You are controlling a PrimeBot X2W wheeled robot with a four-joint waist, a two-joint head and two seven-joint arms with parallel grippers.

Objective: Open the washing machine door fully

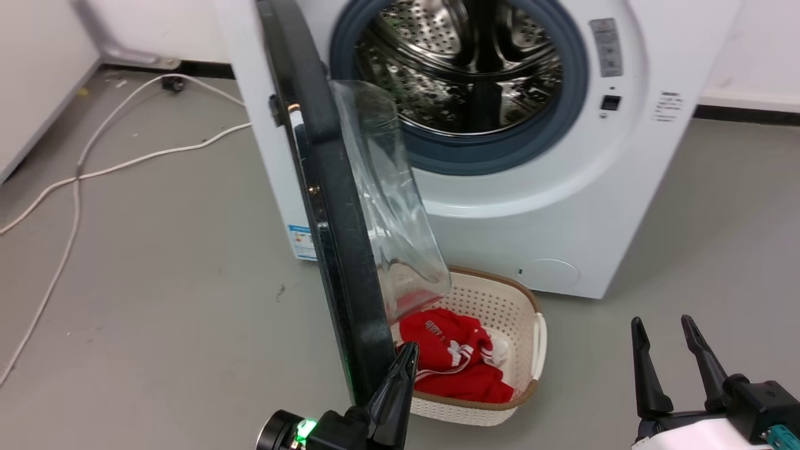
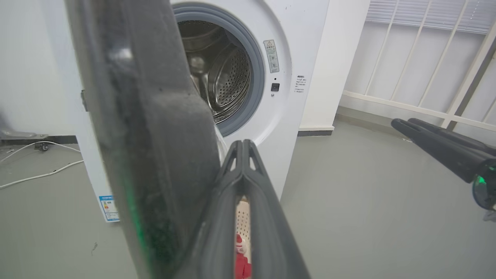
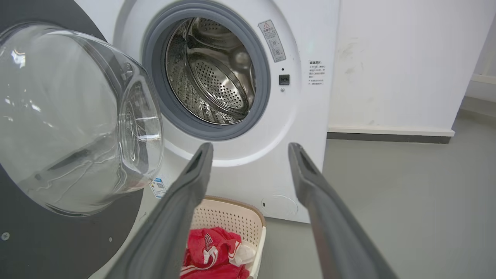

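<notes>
Door position: the washing machine door (image 1: 340,262) stands swung out from the washing machine (image 1: 550,206). It is roughly square to the machine's front, edge-on in the head view and hinged at the machine's left side. The steel drum (image 1: 462,56) lies open to view.
Below the door: in the head view its lower rim covers the left side of the laundry basket (image 1: 539,340), which holds a red garment (image 1: 456,362).
Handling: likely a heavy, rigid disc that swings only along its hinge arc (so it wants a steady sideways push, not a lift). The glossy black face looks slippery.
Glass bowl (image 1: 387,206): hard and smooth, and probably the one fragile part; best kept off.
Where to take hold: the inner side of the thick black rim near the free edge, far from the hinge, where a push has most leverage.
Left claw (image 1: 407,356): fingers pressed together with nothing between them, lying along the rim's inner side low down. It looks in contact, though I cannot be sure.
Right claw (image 1: 662,325): fingers spread wide apart and empty, well clear of door and basket at the lower right.
Progress: about halfway by my judgement; the door has more arc to travel towards the machine's left.
Risk: the closed fingers could slide off the rim onto the glass.
</notes>
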